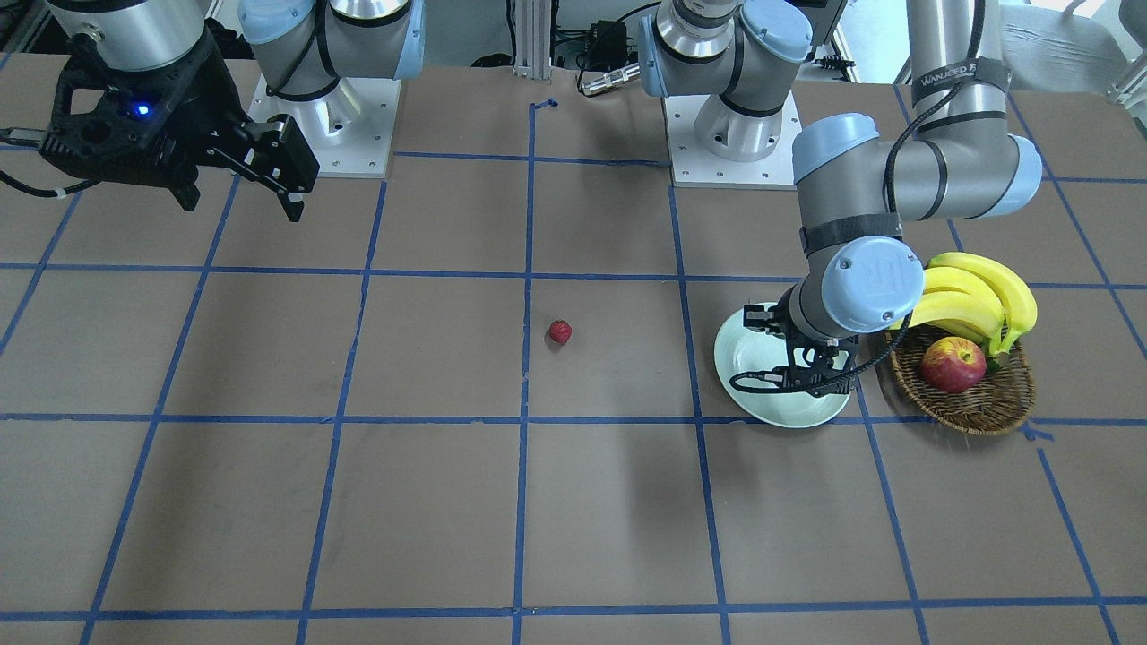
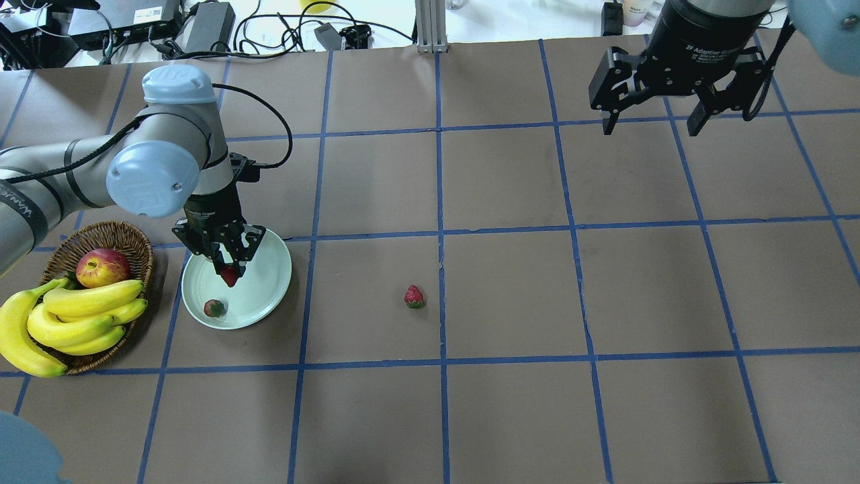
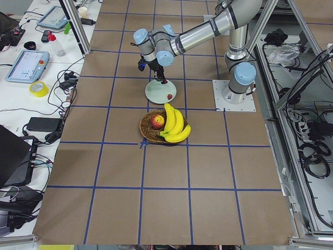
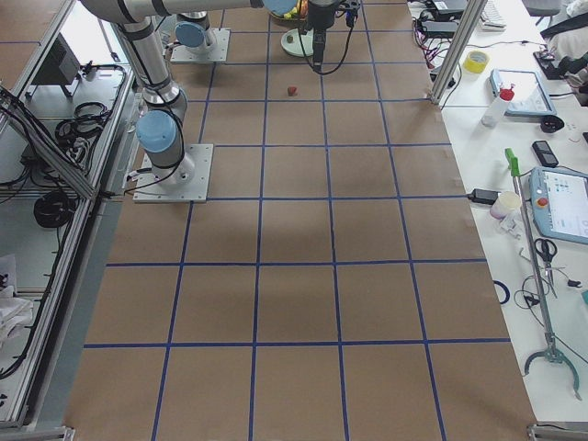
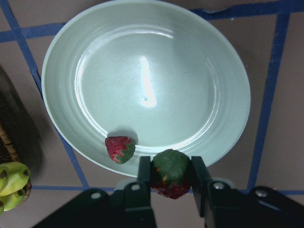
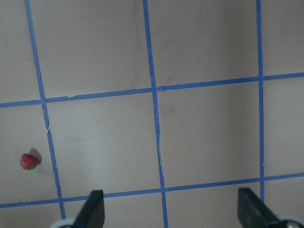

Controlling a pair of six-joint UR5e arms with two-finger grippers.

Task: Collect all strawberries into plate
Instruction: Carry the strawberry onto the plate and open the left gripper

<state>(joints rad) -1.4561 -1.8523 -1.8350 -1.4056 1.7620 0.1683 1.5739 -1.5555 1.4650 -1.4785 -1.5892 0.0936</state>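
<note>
My left gripper is shut on a strawberry and holds it just above the mint-green plate. In the left wrist view the berry's green cap faces up between the fingers. A second strawberry lies in the plate near its rim; it also shows in the left wrist view. A third strawberry lies alone on the table near the middle. My right gripper is open and empty, high over the far right of the table.
A brown wicker basket with a red-yellow apple and a bunch of bananas stands just left of the plate. Blue tape lines mark a grid on the brown table.
</note>
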